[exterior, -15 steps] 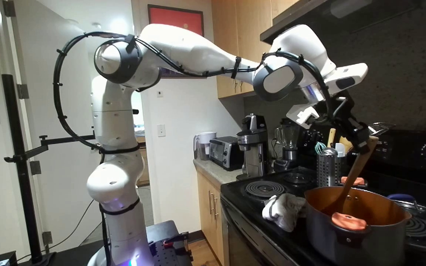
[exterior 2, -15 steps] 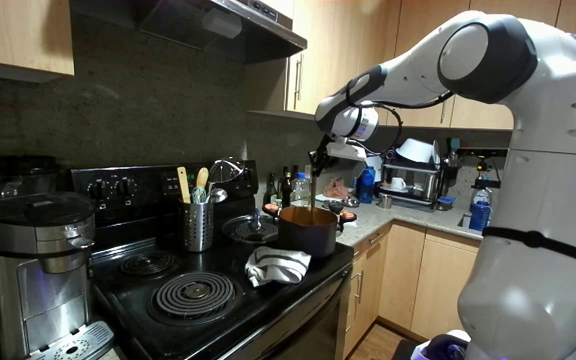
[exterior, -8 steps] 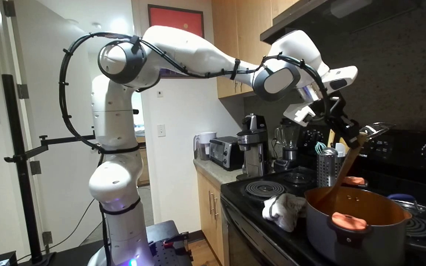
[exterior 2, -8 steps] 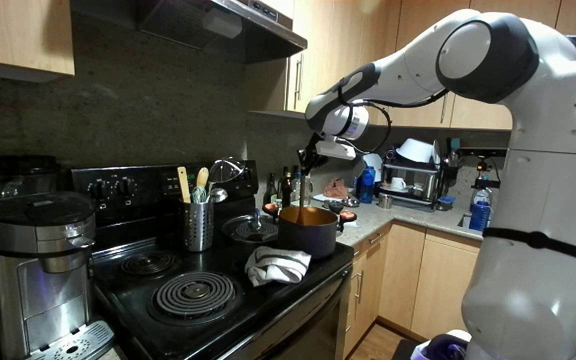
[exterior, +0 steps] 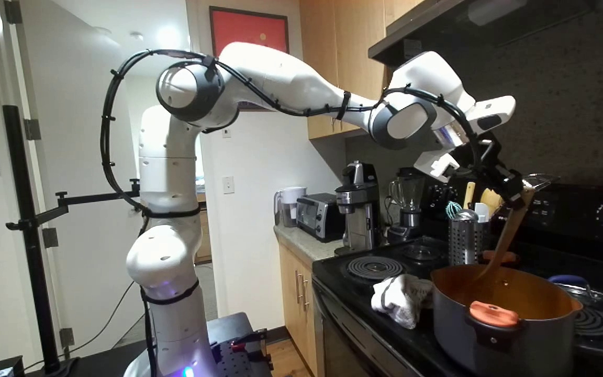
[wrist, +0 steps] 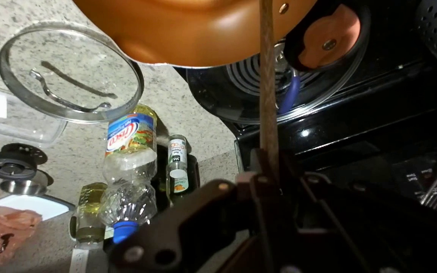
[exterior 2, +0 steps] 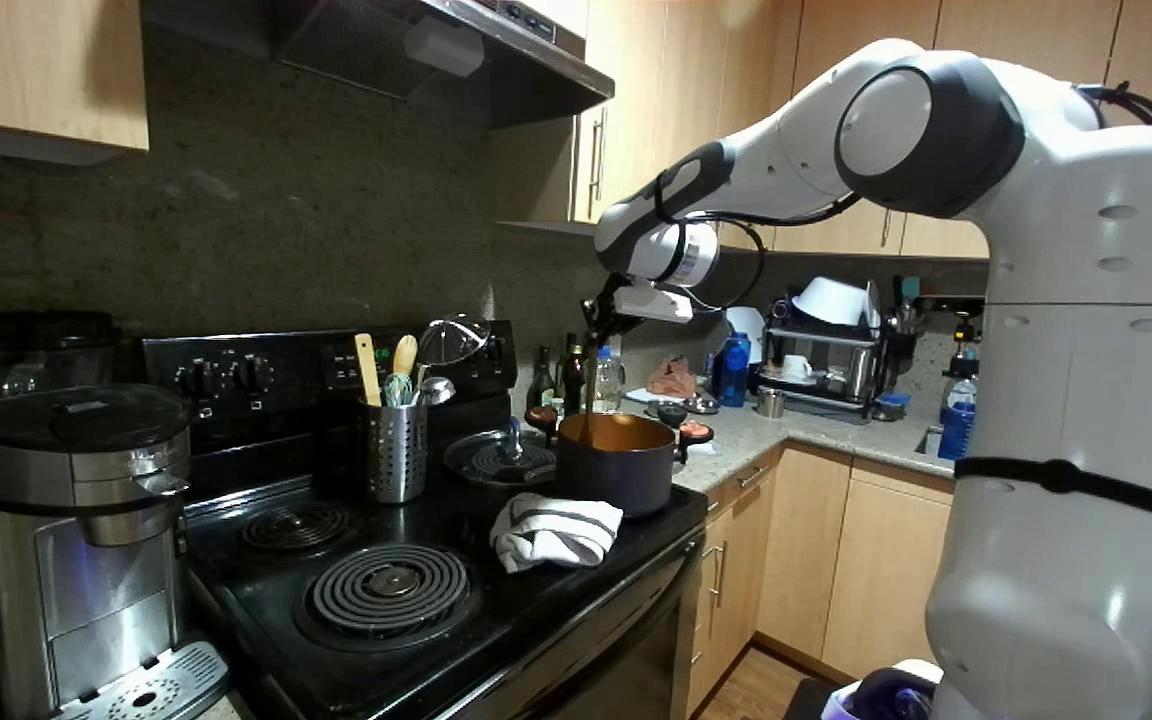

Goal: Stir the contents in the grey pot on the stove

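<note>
The grey pot [exterior: 505,345] with its orange-brown inside stands on the black stove [exterior: 346,293]; both also show in the other views, the pot [exterior 2: 616,480] [wrist: 188,38] and the stove [exterior 2: 546,615] [wrist: 340,129]. My gripper [exterior: 516,201] is above the pot, shut on the upper end of a wooden spoon [exterior: 508,235]. It also shows in an exterior view [exterior 2: 593,340] and the wrist view [wrist: 273,159]. The spoon leans down into the pot beside the far orange handle [wrist: 332,38]. Its lower end and the contents are hidden by the pot walls or out of view.
A striped towel [exterior: 403,301] lies against the pot. A metal utensil holder [exterior 2: 396,450] with a whisk and ladle stands behind. A glass lid with a blue handle [wrist: 290,93] lies on the rear burner. Bottles [wrist: 131,163] stand on the counter. The range hood [exterior 2: 456,60] hangs above.
My gripper and the held spoon have moved a short way over the pot toward the utensil-holder side, then along the wall to beside the far handle. The pot and towel have not moved.
</note>
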Action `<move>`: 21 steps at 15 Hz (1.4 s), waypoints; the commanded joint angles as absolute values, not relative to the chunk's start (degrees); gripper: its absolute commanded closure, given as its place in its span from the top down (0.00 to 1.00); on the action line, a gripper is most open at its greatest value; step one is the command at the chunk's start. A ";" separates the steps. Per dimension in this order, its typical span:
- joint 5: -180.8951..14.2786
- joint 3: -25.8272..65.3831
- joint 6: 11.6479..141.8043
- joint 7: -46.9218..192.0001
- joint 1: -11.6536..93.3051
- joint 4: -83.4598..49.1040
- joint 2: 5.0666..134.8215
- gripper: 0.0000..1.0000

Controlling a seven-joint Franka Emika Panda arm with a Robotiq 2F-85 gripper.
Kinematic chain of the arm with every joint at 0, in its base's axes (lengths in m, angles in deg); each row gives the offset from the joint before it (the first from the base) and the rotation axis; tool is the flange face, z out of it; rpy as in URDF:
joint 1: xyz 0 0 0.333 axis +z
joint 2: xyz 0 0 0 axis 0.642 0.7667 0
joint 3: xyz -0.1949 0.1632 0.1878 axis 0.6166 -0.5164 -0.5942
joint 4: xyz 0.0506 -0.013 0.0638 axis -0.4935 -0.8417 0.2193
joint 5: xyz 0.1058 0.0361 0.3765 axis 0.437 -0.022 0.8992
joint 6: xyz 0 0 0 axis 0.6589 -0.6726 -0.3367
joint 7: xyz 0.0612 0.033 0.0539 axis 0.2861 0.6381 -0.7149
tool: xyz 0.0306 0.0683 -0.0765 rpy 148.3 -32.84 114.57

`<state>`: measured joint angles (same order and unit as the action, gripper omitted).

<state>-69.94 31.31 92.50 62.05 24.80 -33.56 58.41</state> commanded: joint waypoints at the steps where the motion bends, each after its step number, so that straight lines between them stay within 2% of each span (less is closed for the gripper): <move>1: -71.93 31.38 94.26 65.82 24.20 -28.53 62.16 0.03; 9: -72.04 33.06 94.21 66.91 20.61 -22.81 67.02 0.03; 21: -72.44 33.46 96.53 60.69 17.43 -30.84 61.34 0.03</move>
<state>-70.99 33.92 94.56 62.85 17.20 -25.66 65.71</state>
